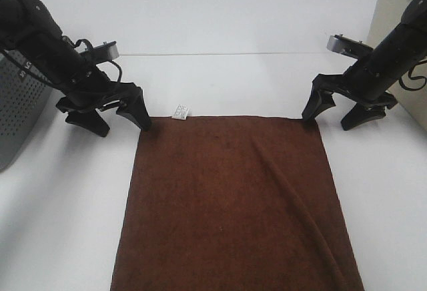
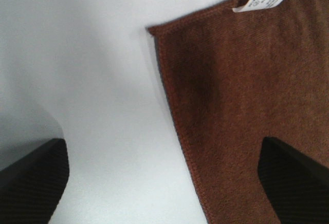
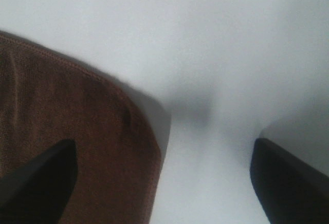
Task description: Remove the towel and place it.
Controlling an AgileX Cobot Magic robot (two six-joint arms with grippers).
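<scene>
Status: the dark brown rectangular terry towel (image 1: pixel 233 204) lies spread flat on the white table (image 1: pixel 220 17). Its far edge runs between the two arms and its near edge goes out of the high view. There's one diagonal ridge toward the right side, otherwise it's smooth. A small white tag (image 1: pixel 181 111) sits at the far-left corner.

The left gripper (image 1: pixel 122 127) has jaws wide, straddling the far-left corner with one finger over cloth and one over bare table. It grips nothing. The right gripper (image 1: pixel 329 121) is the same at the far-right corner: jaws wide, empty. That corner looks slightly curled off the table.

Handling, my read: soft, limp, light, grippy pile, so it'll drape and drag. Best hold is both far corners at the hem, lifted evenly. A perforated grey plastic basket (image 1: pixel 17 104) stands at the left edge, beside the left arm.
</scene>
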